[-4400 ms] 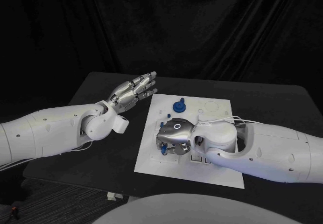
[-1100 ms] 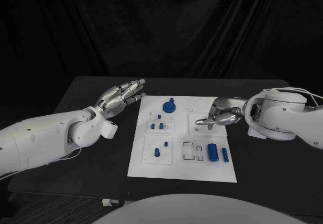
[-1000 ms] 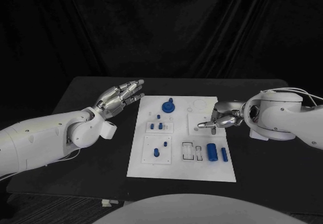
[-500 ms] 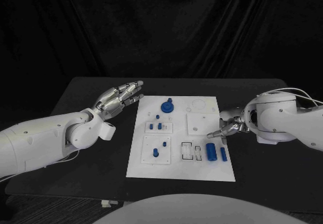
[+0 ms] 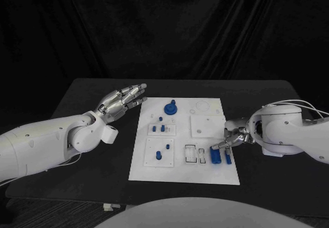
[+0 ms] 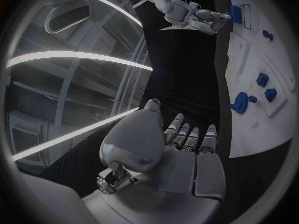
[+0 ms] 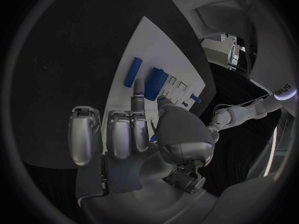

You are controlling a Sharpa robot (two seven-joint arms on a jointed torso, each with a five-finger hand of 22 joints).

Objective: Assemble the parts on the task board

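The white task board (image 5: 206, 176) lies in the middle of the table. On it are a round blue part with a knob (image 5: 169, 109), two small pegs (image 5: 162, 128), a single peg (image 5: 159, 154) and two blue cylinders (image 5: 220, 156) near its right edge. My right hand (image 5: 231, 138) hovers just above those cylinders and holds nothing. In the right wrist view one finger (image 7: 138, 92) stretches toward the thick cylinder (image 7: 156, 78) and the slim one (image 7: 132, 71). My left hand (image 5: 123, 100) is held flat with fingers straight, off the board's far left corner.
The black table (image 5: 89, 95) has bare room on both sides of the board. Two empty rectangular slots (image 5: 195, 155) sit just left of the cylinders. The left wrist view shows my left hand (image 6: 181, 154), the board (image 6: 249, 129) and the right hand (image 6: 199, 17) beyond it.
My right hand has left the board's left middle, swung out to the right edge and come nearer, down to the two blue cylinders. The left hand has hardly moved.
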